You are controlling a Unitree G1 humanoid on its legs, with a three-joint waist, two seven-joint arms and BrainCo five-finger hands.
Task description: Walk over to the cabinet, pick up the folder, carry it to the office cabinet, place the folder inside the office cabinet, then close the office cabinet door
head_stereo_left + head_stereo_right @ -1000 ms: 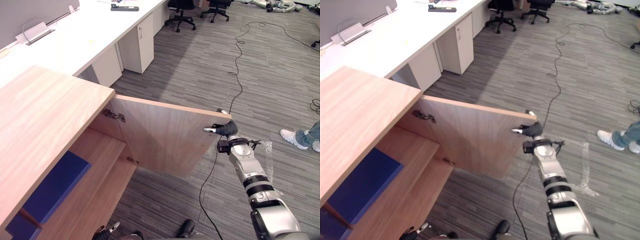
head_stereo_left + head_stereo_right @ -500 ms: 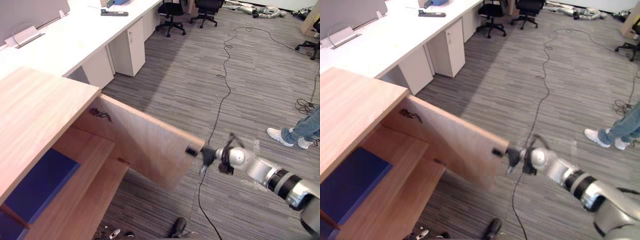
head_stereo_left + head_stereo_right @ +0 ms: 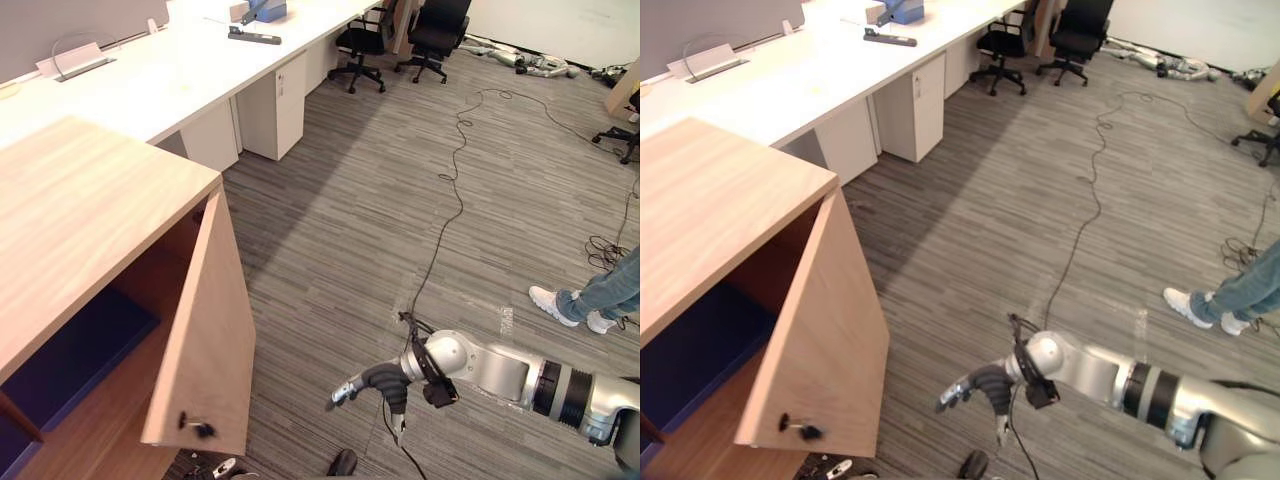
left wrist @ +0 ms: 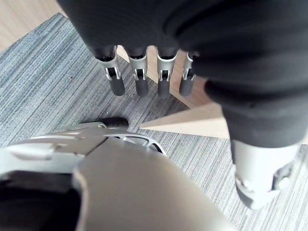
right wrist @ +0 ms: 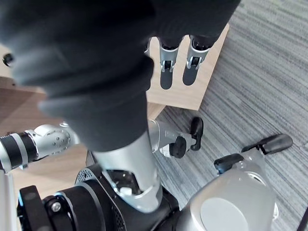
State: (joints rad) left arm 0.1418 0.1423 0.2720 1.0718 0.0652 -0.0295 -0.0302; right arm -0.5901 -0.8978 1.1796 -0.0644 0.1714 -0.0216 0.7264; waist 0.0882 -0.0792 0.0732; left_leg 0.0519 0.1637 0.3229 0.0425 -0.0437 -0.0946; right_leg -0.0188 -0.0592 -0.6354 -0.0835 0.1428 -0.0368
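Note:
The wooden office cabinet (image 3: pixel 90 200) stands at the left with its door (image 3: pixel 205 330) swung partway in, a dark knob (image 3: pixel 197 428) on its lower corner. The dark blue folder (image 3: pixel 70 355) lies flat on the shelf inside, in shadow. My right hand (image 3: pixel 365 382) hangs low over the carpet, well to the right of the door and apart from it, open with relaxed fingers (image 5: pixel 168 67) and holding nothing. My left hand's fingers (image 4: pixel 140 79) hang straight down by the cabinet's base, open and empty.
A long white desk (image 3: pixel 150 80) with a pedestal drawer unit (image 3: pixel 275 100) runs along the back left. Black office chairs (image 3: pixel 440 30) stand beyond it. A person's legs and white shoes (image 3: pixel 590 300) are at the right edge. Grey carpet (image 3: pixel 400 170) lies between.
The door has swung from wide open to partway shut. My right hand has come off the door's outer edge and dropped low over the floor. The camera has shifted.

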